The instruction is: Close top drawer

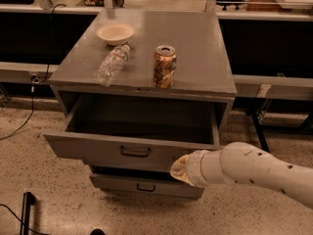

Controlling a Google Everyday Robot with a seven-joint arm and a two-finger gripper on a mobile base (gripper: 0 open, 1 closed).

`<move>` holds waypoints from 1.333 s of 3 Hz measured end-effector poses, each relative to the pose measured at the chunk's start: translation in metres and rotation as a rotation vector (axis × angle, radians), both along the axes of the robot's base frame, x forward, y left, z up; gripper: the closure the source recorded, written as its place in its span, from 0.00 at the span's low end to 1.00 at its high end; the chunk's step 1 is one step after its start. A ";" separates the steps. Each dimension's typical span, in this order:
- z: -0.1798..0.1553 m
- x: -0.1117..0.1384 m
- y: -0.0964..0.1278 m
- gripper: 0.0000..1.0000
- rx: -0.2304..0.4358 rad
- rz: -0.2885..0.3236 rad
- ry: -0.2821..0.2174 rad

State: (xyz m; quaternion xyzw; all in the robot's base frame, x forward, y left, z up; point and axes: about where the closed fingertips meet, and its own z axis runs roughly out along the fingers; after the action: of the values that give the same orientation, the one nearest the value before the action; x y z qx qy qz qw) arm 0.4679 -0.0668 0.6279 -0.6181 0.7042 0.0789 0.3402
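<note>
The top drawer of the grey cabinet is pulled out wide and looks empty inside. Its small black handle sits mid-front. My gripper comes in from the lower right on a white arm and rests against the drawer's front face, right of the handle. Its tip is visible at the front end of the wrist. A lower drawer with its own handle sticks out slightly beneath.
On the cabinet top stand a brown can, a lying clear plastic bottle and a white bowl. Black counters run behind. A cable trails on the speckled floor at left; a black post stands at lower left.
</note>
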 end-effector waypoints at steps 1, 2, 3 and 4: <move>-0.017 0.015 -0.003 1.00 0.038 -0.027 -0.009; -0.028 0.035 -0.011 1.00 0.080 -0.045 -0.004; -0.026 0.057 -0.032 1.00 0.095 -0.102 -0.005; -0.019 0.084 -0.057 1.00 0.088 -0.153 -0.005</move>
State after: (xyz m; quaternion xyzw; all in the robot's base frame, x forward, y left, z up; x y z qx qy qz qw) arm 0.5521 -0.1234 0.6087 -0.5472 0.7444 0.0819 0.3739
